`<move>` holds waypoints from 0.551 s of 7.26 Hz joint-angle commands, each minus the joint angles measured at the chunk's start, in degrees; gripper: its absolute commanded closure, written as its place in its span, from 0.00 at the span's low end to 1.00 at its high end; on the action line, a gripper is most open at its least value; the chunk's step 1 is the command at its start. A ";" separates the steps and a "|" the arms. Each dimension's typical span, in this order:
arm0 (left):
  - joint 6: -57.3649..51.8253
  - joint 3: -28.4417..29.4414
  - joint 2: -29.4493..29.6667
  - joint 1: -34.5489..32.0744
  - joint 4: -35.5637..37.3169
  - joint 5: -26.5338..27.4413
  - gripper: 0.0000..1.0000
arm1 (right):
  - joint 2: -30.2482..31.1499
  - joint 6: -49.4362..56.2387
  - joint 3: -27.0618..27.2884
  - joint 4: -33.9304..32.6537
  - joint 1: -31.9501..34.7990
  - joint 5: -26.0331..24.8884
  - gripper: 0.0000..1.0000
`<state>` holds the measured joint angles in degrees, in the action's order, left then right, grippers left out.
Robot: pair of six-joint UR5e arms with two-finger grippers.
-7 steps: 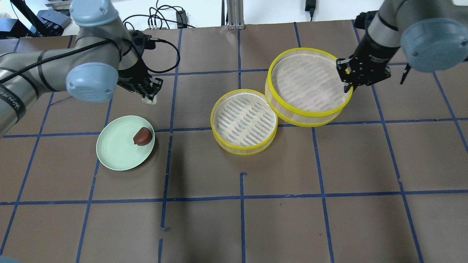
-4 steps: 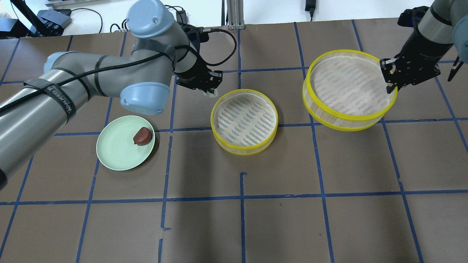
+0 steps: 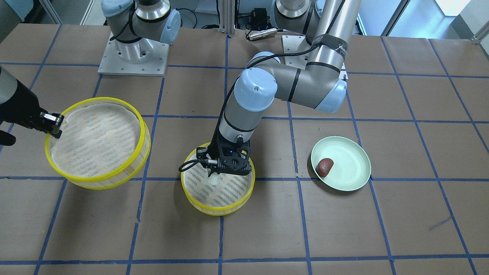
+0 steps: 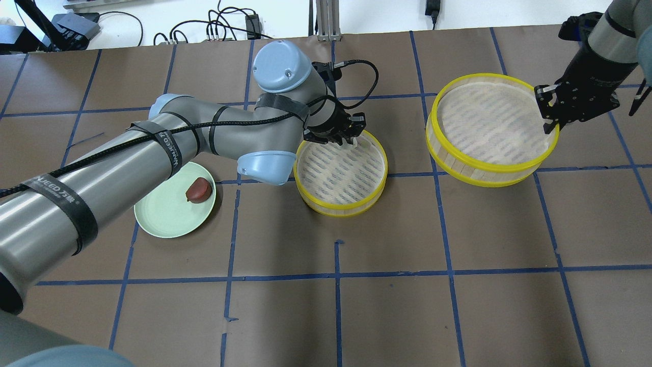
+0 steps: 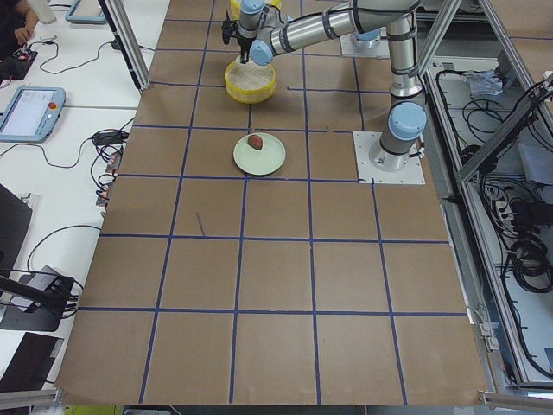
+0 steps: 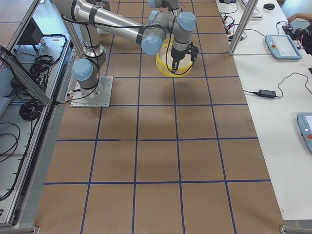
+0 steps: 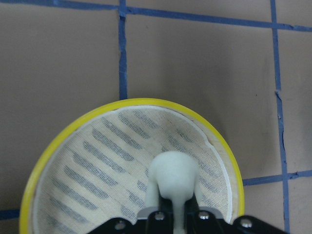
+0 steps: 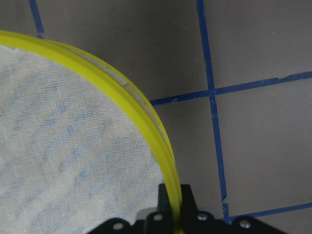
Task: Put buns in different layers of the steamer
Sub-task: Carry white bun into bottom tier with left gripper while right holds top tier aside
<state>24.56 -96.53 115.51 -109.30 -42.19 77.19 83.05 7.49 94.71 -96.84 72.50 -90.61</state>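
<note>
White and rounded, one bun (image 7: 173,178) is pinched between the fingers of the left gripper (image 4: 349,138), which hangs over the middle steamer tray (image 4: 336,176). The bun lies inside the yellow rim, above the woven liner and roughly over the tray's centre. The drop therefore looks to be straight down, with no sideways travel needed. The bun does not touch the liner yet; it is still several centimetres above it.

The other steamer tray (image 4: 489,127) sits well apart to the right. The right gripper (image 4: 551,122) is clamped on its far right rim, and it appears to be held tilted and clear of the table. That keeps the middle tray's opening uncovered.

The dark reddish-brown bun (image 4: 198,189) rests on the right edge of the pale green plate (image 4: 163,214), to the left. It is nearer the left arm, which would be the natural one to fetch it.
</note>
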 commanded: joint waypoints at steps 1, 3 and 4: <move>1.02 0.11 -0.11 -0.30 0.27 0.07 0.00 | 0.00 -0.37 0.30 0.08 0.01 0.34 0.96; -7.63 0.46 -1.95 0.66 0.00 3.99 0.00 | 0.09 -1.33 0.74 0.08 0.27 0.52 0.96; -10.03 0.38 -2.13 1.18 -0.26 7.85 0.00 | 0.09 -1.51 1.00 0.77 0.36 0.61 0.96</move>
<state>18.62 -96.16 113.92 -108.78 -42.18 80.82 83.13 6.43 95.35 -96.61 72.72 -90.12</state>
